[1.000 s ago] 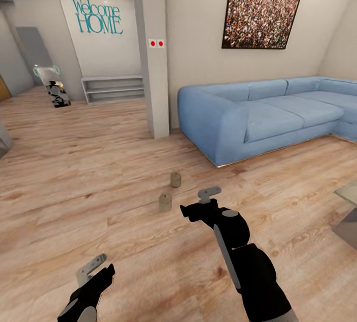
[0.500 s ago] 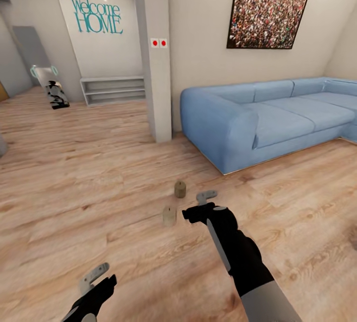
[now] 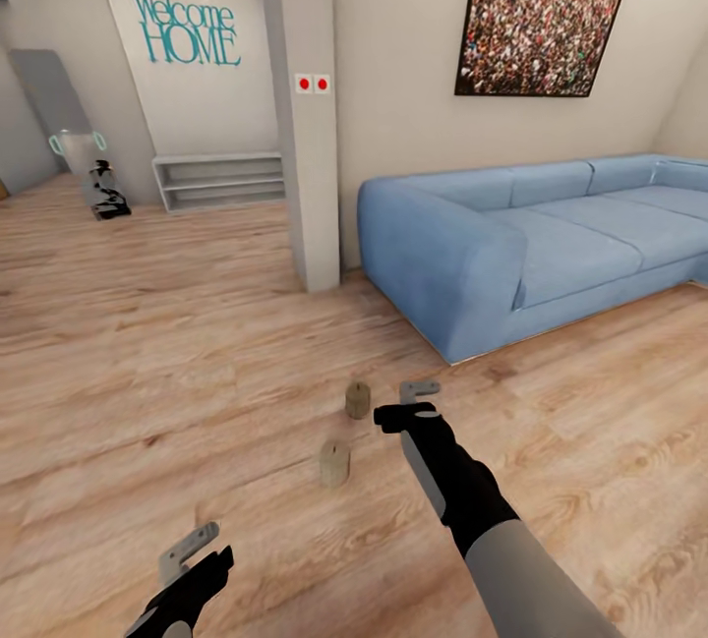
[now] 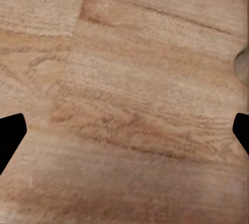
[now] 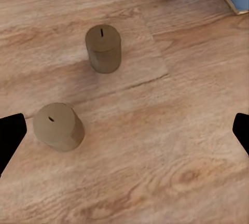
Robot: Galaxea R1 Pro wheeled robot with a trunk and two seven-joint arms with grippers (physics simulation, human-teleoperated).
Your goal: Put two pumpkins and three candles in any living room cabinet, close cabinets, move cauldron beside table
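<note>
Head view: 2 candles (image 3: pixel 346 432) upright on bare floor (image 3: pixel 147 373) beside wide-open, empty right gripper (image 3: pixel 418 400), sofa (image 3: pixel 511 245) beyond.

The sofa (image 3: pixel 551 245) runs off the head view's right edge, so its far end is cut away. The framed picture (image 3: pixel 546 14) loses its top corner at the upper edge. A small black-and-white object (image 3: pixel 103 194) by the far wall is too small to identify (perhaps a figure). In the left wrist view, a rounded beige shape (image 4: pixel 243 66) is clipped by the frame's edge.
</note>
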